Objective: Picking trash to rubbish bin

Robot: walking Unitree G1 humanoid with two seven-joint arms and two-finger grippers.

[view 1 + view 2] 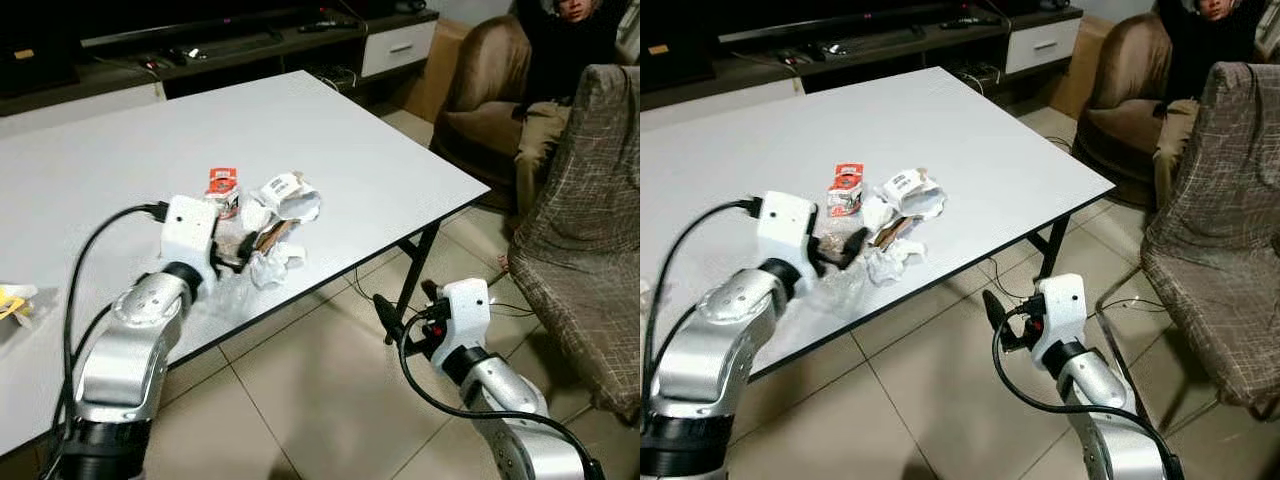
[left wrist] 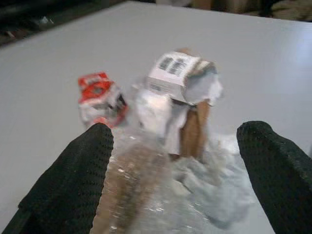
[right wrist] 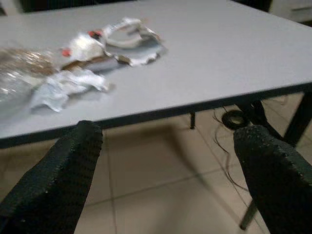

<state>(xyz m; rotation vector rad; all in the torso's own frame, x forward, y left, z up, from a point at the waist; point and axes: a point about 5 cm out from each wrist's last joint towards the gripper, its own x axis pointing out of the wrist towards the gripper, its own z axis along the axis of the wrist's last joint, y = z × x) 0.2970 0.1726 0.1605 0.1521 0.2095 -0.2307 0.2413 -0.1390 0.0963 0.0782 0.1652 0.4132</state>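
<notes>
- The trash pile (image 1: pixel 262 232) lies near the front edge of the white desk (image 1: pixel 380 170): crumpled white paper, a strip of brown cardboard, clear plastic film and a small red-and-white packet (image 1: pixel 221 187) at its far side.
- The left end effector (image 2: pixel 175 180) hovers over the near part of the pile, its two black fingers (image 2: pixel 73 180) spread wide with the film and paper between them, nothing pinched yet.
- Risk, as I judge it: the pile is loose and mixed, so closing here may catch only film or one paper scrap and leave the rest; a low push could also nudge pieces toward the desk edge and onto the tiled floor (image 1: pixel 300 390).
- The right end effector (image 3: pixel 170 170) hangs just above desk level over the floor, fingers spread and empty.
- A person (image 1: pixel 560 60) sits in an armchair beyond the desk; a wide swing toward that side could come close.
- Writing: a torn white label (image 2: pixel 173 73) shows barcodes only; the packet's print is too blurred to read.
</notes>
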